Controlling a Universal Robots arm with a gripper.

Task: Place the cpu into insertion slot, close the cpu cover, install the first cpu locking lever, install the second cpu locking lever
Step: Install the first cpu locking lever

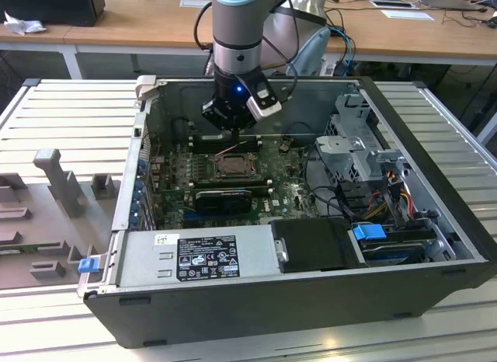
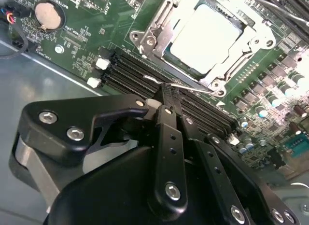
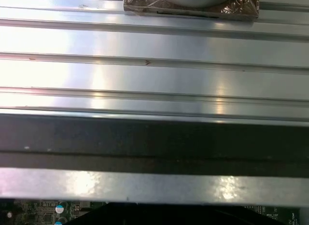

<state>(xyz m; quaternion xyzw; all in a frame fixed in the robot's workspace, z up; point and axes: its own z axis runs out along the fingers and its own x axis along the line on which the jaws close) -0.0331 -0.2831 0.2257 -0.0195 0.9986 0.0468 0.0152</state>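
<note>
In the second wrist view the cpu [image 2: 207,32] lies silver side up in the insertion slot [image 2: 166,53]. The silvery cpu cover [image 2: 157,27] lies down flat around it. A thin wire locking lever [image 2: 193,87] runs along the socket edge nearest my gripper [image 2: 166,94]. My black fingers are shut together, and their tips are right at this lever, just beside the socket corner. In the exterior view my gripper [image 1: 231,130] hangs inside the open computer case, close above the far edge of the insertion slot [image 1: 231,166].
Long black memory slots [image 2: 130,73] lie between my fingertips and the socket, and a coin cell [image 2: 47,15] sits on the board. The power supply [image 1: 194,257], a drive cage [image 1: 353,140] and cables crowd the case. A grey fixture [image 1: 58,183] stands on the ribbed table [image 3: 154,75].
</note>
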